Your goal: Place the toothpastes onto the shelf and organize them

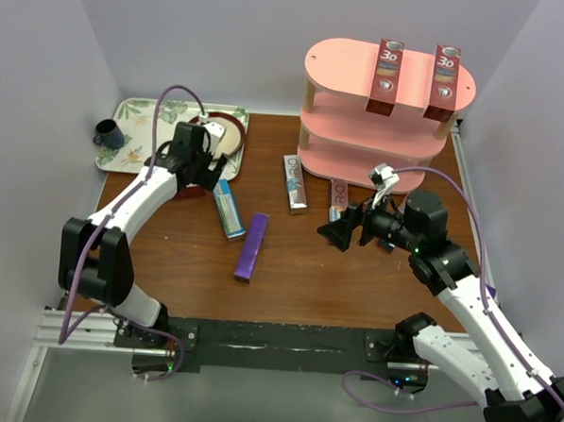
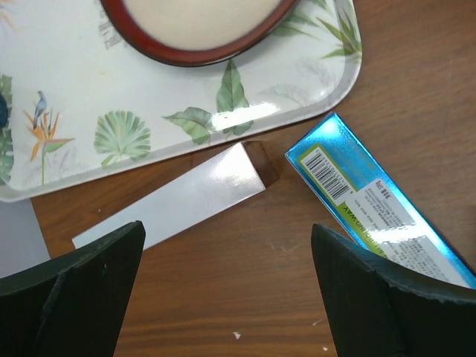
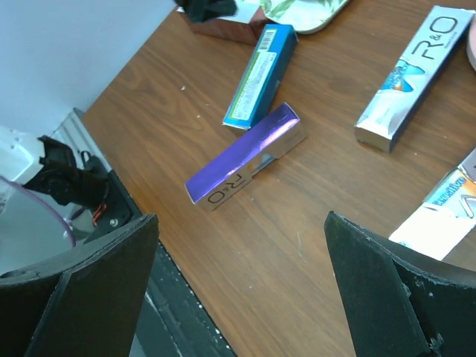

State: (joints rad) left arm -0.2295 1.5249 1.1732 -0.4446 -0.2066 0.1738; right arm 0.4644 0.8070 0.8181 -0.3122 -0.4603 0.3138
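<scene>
The pink shelf stands at the back right, with two red "3D" cartons lying on its top board. On the table lie a teal-blue carton, a purple carton, a silver carton and another silver carton at the shelf's foot. My left gripper is open and empty above a dark red carton, with the teal-blue carton to its right. My right gripper is open and empty over bare table near the purple carton.
A floral-print tray at the back left holds a dark mug and a red-rimmed bowl. The tray's edge lies just beyond the dark red carton. A black rail runs along the near table edge.
</scene>
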